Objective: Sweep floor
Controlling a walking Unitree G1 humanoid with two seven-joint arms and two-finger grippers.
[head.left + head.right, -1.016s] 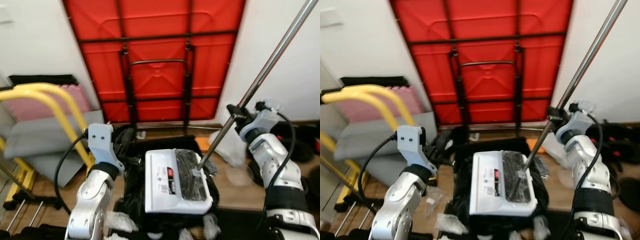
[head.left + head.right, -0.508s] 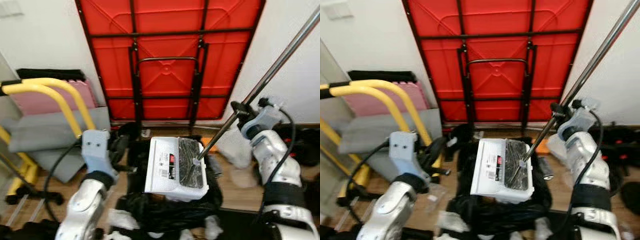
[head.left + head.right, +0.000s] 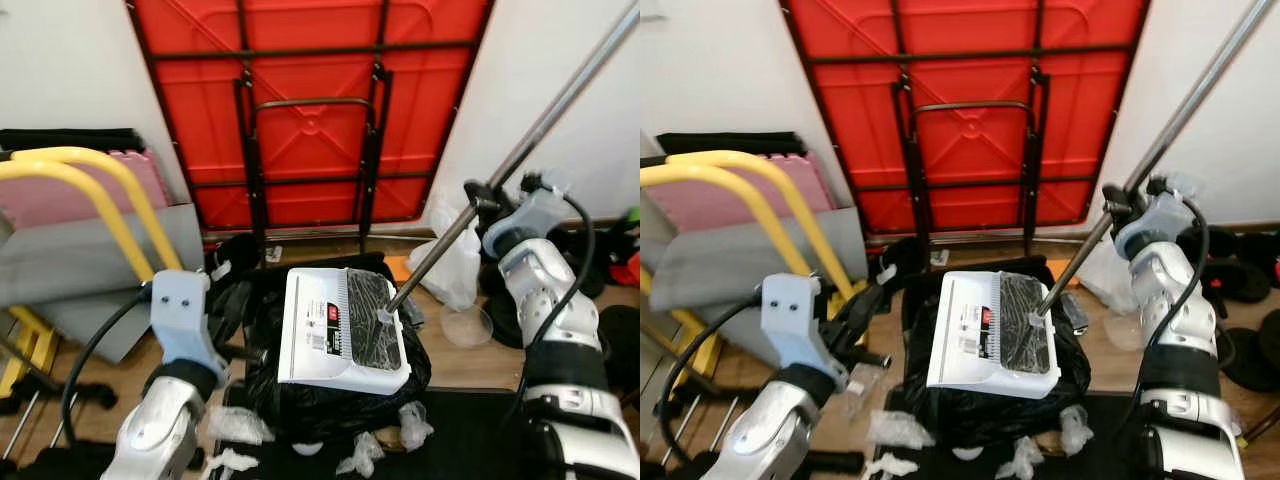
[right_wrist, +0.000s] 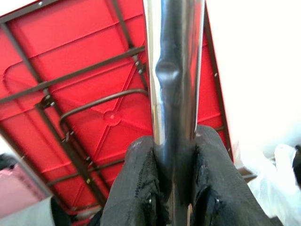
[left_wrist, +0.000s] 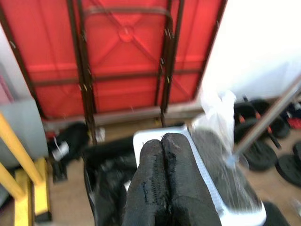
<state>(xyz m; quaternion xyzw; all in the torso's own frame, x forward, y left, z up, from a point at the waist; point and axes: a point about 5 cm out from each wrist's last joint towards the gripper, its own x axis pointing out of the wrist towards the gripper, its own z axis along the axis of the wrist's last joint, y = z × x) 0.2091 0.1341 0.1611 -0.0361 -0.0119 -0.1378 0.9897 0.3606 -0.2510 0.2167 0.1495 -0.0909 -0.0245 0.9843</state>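
A long metal pole (image 3: 530, 140) slants down from the upper right to a white sweeper head (image 3: 340, 330) with a dark brush panel, which rests on a black bag (image 3: 300, 400) on the wooden floor. My right gripper (image 3: 478, 205) is shut on the pole partway up. In the right wrist view its black fingers (image 4: 141, 188) press on both sides of the pole (image 4: 174, 70). My left gripper (image 5: 162, 141) is shut with nothing in it. It hovers at the bag's left side (image 3: 855, 305), pointing toward the sweeper head.
A red folded table (image 3: 300, 100) leans on the wall behind. A yellow frame (image 3: 100, 190) and grey mats (image 3: 80, 260) stand at left. Crumpled plastic scraps (image 3: 235, 425) lie by a black mat (image 3: 470, 440). A plastic bag (image 3: 455, 265) and weight plates (image 3: 510, 320) sit at right.
The whole picture has shifted as the camera moved. The right gripper keeps its hold on the pole, and the sweeper head stays on the bag. More floor and scraps show at the front.
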